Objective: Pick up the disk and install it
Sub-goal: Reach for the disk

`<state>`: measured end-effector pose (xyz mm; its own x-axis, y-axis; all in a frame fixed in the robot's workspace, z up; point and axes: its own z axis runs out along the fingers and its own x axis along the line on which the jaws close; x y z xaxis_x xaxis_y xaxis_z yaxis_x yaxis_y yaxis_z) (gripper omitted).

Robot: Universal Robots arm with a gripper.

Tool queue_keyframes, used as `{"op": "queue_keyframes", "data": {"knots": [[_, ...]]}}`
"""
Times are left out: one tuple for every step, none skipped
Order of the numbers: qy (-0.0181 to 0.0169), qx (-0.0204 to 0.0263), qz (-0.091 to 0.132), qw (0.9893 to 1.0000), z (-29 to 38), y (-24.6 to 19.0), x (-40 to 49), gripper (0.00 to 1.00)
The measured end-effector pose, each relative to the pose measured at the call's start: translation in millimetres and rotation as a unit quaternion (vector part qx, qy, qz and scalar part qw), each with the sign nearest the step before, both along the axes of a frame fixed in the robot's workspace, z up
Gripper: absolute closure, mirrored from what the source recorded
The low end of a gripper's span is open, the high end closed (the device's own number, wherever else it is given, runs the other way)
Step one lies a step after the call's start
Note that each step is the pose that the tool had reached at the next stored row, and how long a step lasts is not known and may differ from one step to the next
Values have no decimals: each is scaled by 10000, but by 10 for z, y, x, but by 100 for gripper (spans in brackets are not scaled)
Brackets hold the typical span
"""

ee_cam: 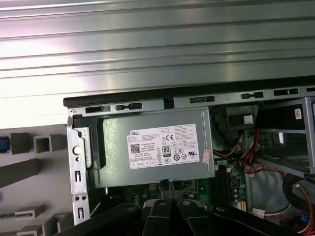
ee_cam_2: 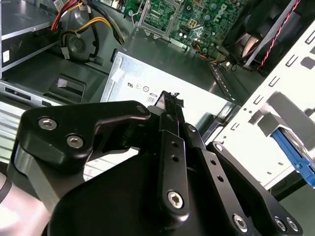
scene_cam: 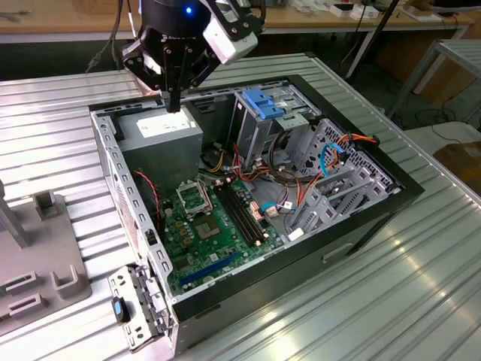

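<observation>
Ribbed metal tabletop (scene_cam: pixel 391 301) carries everything seen. Nearest in the exterior view, a grey fixture (scene_cam: pixel 45 278) with slots and blocks is set at the exterior view's left. A hinged metal bracket (scene_cam: pixel 139 308) with a blue tab is folded out from the near corner of an opened computer case (scene_cam: pixel 301 274), which is laid on its side.

Inside the case, a green motherboard (scene_cam: pixel 207 233) is seen first, with bundled cables (scene_cam: pixel 331 162) toward the exterior view's right. Farther back, a grey power supply (scene_cam: pixel 161 139) with a white sticker is seated in the far corner at the exterior view's left. The gripper (scene_cam: pixel 173 105) is hung over the far edge of that box. Its fingers (ee_cam_2: pixel 173 147) are pressed together, with nothing pinched between them.

The disk cannot be picked out with certainty. Blue rails (scene_cam: pixel 263 101) are seen at the top of the drive cage (scene_cam: pixel 255 139) at the far side of the case. A blue rail (ee_cam_2: pixel 295 157) is also seen just outside the case's perforated wall (ee_cam_2: pixel 275 93) in the second wrist view.

Tan benches (scene_cam: pixel 68 19) are lined up behind.
</observation>
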<state>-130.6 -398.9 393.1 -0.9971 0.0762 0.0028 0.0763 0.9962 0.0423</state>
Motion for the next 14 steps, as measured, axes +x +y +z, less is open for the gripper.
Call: {"op": "queue_keyframes", "data": {"knots": [[0, 0, 0, 10000, 0, 0, -1, 89], [1, 0, 0, 10000, 0, 0, -4, 89], [2, 0, -1, 10000, 0, 0, -11, 89], [2, 0, 0, 10000, 0, 0, -19, 89], [2, 0, 0, 10000, 0, 0, -25, 89], [2, 0, 0, 10000, 0, 0, -34, 89], [2, 0, 0, 10000, 0, 0, -57, 89], [2, 0, -1, 10000, 0, 0, -72, 89], [2, 0, -1, 10000, 0, 0, -89, 89], [2, 0, 0, 10000, 0, 0, -105, 89], [2, 0, 0, 10000, 0, 0, -115, 89], [2, 0, 0, 10000, 0, 0, -141, 89], [2, 0, 0, 10000, 0, 0, -168, 89], [2, 0, 0, 10000, 0, 0, -201, 89]]}}
